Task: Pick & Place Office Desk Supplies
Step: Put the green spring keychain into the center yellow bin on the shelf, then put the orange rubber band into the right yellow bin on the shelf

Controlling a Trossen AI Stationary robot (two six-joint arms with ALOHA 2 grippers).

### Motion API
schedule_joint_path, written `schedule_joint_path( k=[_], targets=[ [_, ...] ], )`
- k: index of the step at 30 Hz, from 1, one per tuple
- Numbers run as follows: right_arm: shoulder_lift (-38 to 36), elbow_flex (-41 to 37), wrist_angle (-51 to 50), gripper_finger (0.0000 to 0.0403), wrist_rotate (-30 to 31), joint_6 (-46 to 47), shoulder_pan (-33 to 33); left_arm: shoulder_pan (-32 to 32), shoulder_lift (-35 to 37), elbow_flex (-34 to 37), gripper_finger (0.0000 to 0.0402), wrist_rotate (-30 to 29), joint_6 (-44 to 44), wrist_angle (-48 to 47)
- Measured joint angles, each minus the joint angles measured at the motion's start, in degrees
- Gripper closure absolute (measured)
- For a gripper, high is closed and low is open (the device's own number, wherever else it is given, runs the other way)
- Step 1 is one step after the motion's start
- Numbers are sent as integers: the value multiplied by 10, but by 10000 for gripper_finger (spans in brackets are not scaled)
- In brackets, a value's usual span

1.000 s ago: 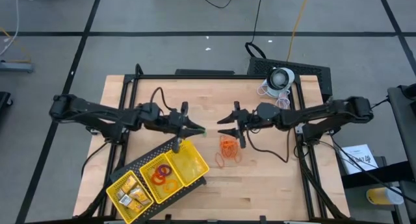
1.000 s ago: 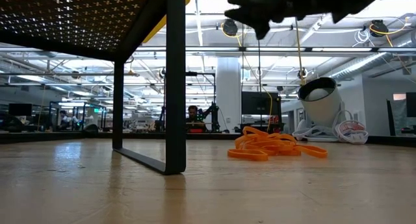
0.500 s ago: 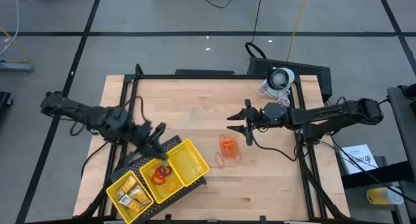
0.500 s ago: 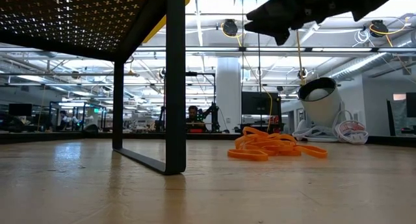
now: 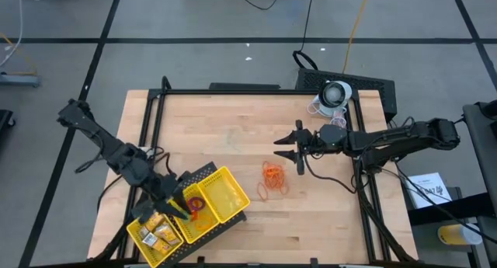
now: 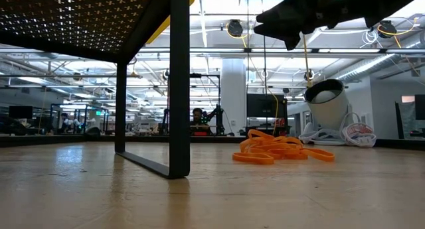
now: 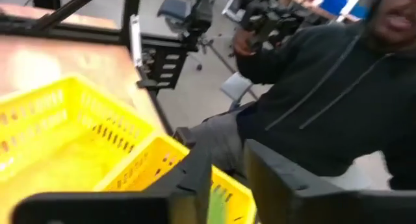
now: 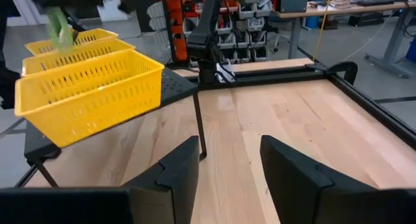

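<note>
A bendy heap of thin orange rubber-band loops (image 5: 272,176) lies on the smooth wooden table (image 5: 233,120). The yellow plastic tray (image 5: 225,198) has holes. The left end effector (image 5: 183,210), above its middle box, pinches a green ring (image 7: 217,208). The right end effector (image 5: 290,144) hangs partly open, empty.

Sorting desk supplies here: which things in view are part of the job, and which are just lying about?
Part of the job:
- pile of thin orange rubber-band loops on the wooden table
- red and orange rings in the yellow three-compartment tray
- small yellow-gold blocky pieces in its end compartment
- green piece between the left gripper fingers

Lying about:
- white round device with coiled cable
- black perforated stand
</note>
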State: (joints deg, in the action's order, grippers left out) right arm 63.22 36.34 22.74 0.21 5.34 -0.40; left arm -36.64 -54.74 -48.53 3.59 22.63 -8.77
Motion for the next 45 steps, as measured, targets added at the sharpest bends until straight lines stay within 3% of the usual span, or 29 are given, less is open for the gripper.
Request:
schedule_joint_path(
  k=[11,16,21,24,28,31,39,45],
  targets=[
    [0,0,19,253,-2,0,0,22,-9,0,183,-7,26,-8],
    [0,0,25,253,-2,-1,0,40,46,0,160,27,19,-30],
    [0,0,27,253,-2,-4,0,51,151,0,154,15,-29,-85],
    [0,0,27,254,-2,-4,0,62,231,0,156,-28,-104,-177],
    [0,0,20,253,-3,-4,0,68,314,9,152,-149,-131,-223],
    [0,0,17,255,-4,-4,1,68,354,58,152,-224,-146,-210],
    [0,0,10,258,-4,-16,1,67,460,206,151,-186,-232,-65],
    [0,0,12,260,-4,-17,0,68,530,286,147,-235,-229,-31]
  ],
)
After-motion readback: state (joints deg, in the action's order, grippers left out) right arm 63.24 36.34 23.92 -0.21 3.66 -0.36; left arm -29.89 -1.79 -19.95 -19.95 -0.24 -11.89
